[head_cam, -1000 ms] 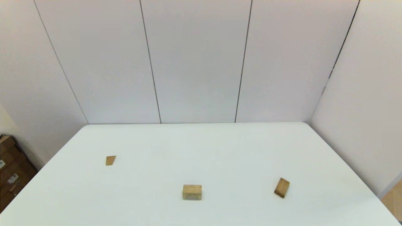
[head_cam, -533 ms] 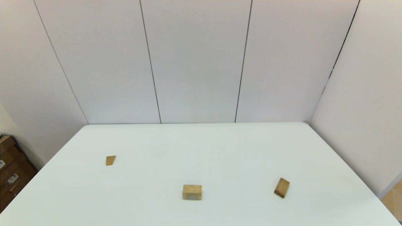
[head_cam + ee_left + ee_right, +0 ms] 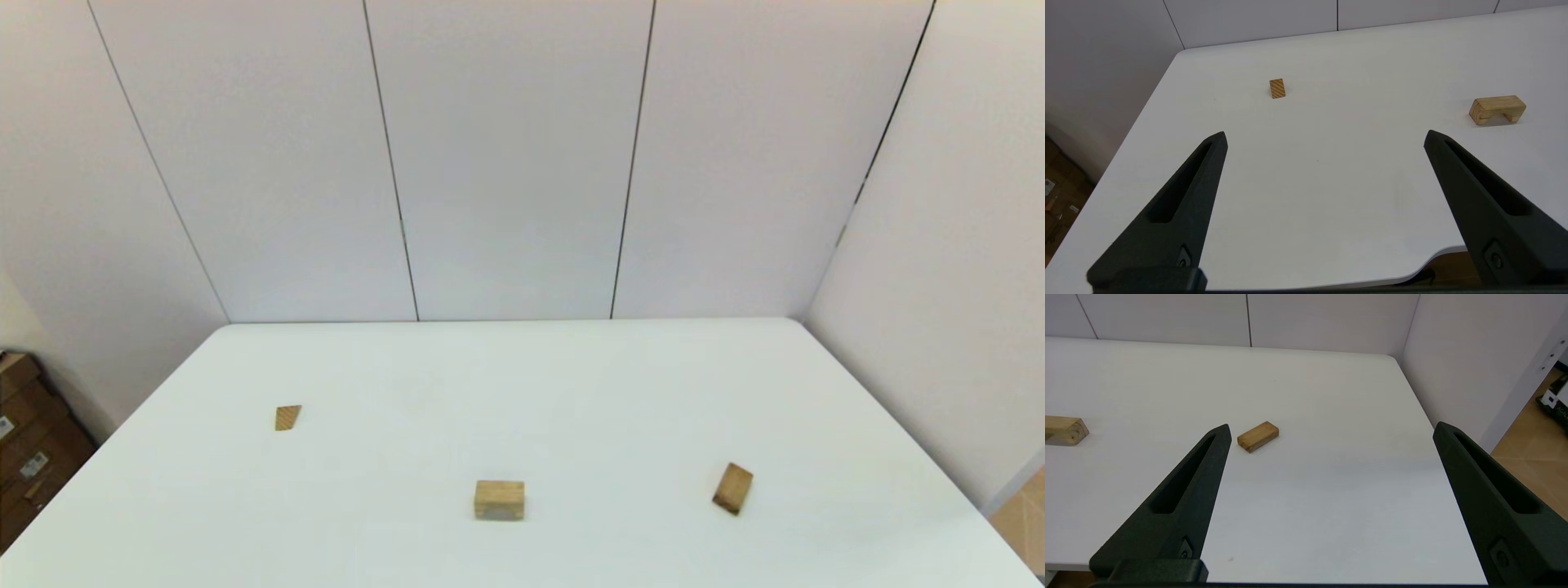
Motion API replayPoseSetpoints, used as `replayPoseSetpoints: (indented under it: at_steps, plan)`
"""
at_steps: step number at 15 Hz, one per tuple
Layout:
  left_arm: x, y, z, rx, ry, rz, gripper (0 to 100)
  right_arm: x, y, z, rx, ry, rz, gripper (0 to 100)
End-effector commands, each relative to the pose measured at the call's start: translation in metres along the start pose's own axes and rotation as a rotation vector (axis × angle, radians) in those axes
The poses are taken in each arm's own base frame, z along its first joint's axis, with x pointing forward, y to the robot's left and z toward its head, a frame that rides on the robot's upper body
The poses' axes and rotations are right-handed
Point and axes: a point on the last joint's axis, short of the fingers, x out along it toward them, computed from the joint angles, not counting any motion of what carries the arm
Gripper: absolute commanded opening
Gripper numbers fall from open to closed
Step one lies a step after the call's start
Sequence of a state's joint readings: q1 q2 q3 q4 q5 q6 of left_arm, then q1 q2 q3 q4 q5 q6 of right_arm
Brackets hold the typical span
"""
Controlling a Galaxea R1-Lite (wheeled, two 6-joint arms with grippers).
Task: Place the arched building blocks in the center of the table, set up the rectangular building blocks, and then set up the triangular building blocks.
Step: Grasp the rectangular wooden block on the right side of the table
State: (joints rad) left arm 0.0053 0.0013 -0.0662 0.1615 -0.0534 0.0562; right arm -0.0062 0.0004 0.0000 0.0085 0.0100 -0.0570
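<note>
The pale arched block sits near the front middle of the white table; in the left wrist view the arched block stands on its two feet. The tan rectangular block lies flat at the front right, also seen as the rectangular block in the right wrist view. The small striped triangular block rests at the left, shown too as the triangular block. My left gripper and right gripper hang open over the near table edge, both empty and outside the head view.
White wall panels enclose the table at the back and right. Cardboard boxes stand on the floor off the table's left edge. An end of the arched block shows in the right wrist view.
</note>
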Motion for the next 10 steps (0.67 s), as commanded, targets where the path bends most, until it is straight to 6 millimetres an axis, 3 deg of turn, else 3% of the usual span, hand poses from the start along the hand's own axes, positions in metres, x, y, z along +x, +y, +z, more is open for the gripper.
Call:
replayPoseSetpoints:
  at_steps: [1, 3, 6, 10]
  plan:
    - [0.000, 0.000, 0.000, -0.001, -0.001, 0.002, 100, 0.000, 0.000, 0.000, -0.009, -0.001, -0.001, 100]
    - [0.000, 0.000, 0.000, -0.004, -0.001, 0.005, 100, -0.004, -0.001, 0.010, -0.012, -0.025, -0.012, 100]
    - [0.000, 0.000, 0.000, -0.009, 0.002, 0.002, 100, -0.007, -0.003, 0.047, -0.007, 0.034, -0.023, 100]
    - [0.000, 0.000, 0.000, -0.010, 0.002, 0.002, 100, 0.014, -0.006, 0.091, -0.001, 0.124, -0.035, 100]
